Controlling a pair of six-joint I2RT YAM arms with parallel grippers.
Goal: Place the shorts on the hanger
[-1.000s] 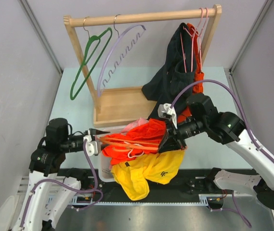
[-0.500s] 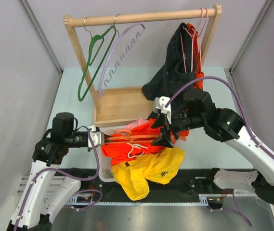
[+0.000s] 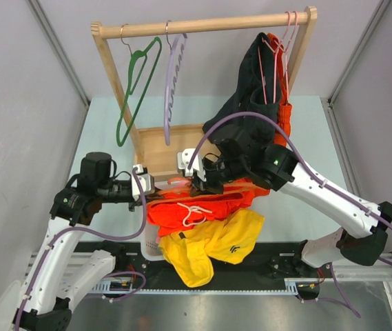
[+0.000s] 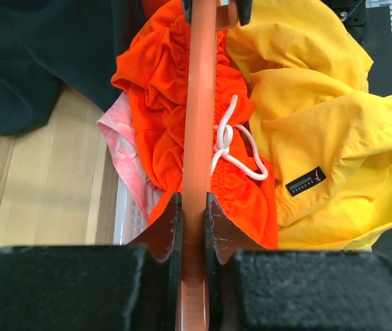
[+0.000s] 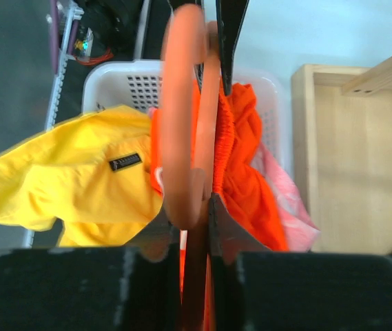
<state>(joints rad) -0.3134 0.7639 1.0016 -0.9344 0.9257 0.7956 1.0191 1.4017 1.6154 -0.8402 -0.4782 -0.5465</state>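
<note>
**Two grippers clamped on one hanger above the shorts**

Both arms meet over the near half of the table. The left gripper (image 3: 153,196) comes in from 9 o'clock. Its fingers are pressed onto the hanger (image 3: 182,198) and pinch the thin orange bar, which runs straight out between the pads in the left wrist view. The right gripper (image 3: 197,185) reaches in from 3 o'clock and is pinched on the same hanger. In its wrist view the orange plastic curves into a loop just ahead of the fingertips. The two grippers face each other, close together along the hanger.

The shorts (image 3: 206,208) lie bunched directly beneath the hanger, on top of the white basket (image 5: 113,83). Their white drawstring (image 4: 224,146) is knotted and faces up. Whether any fabric is threaded on the hanger cannot be told. The yellow shorts (image 3: 216,241) spill over the basket at 5 o'clock from the orange pair, with the dark logo showing. A pink cloth (image 4: 116,141) peeks out beside the orange fabric.

At 12 o'clock stands the wooden rack (image 3: 209,25). The green hanger (image 3: 140,56) and lilac hanger (image 3: 173,76) hang toward its 9 o'clock end. A dark garment (image 3: 247,103) and a red-orange garment (image 3: 284,114) hang toward its 3 o'clock end.
</note>
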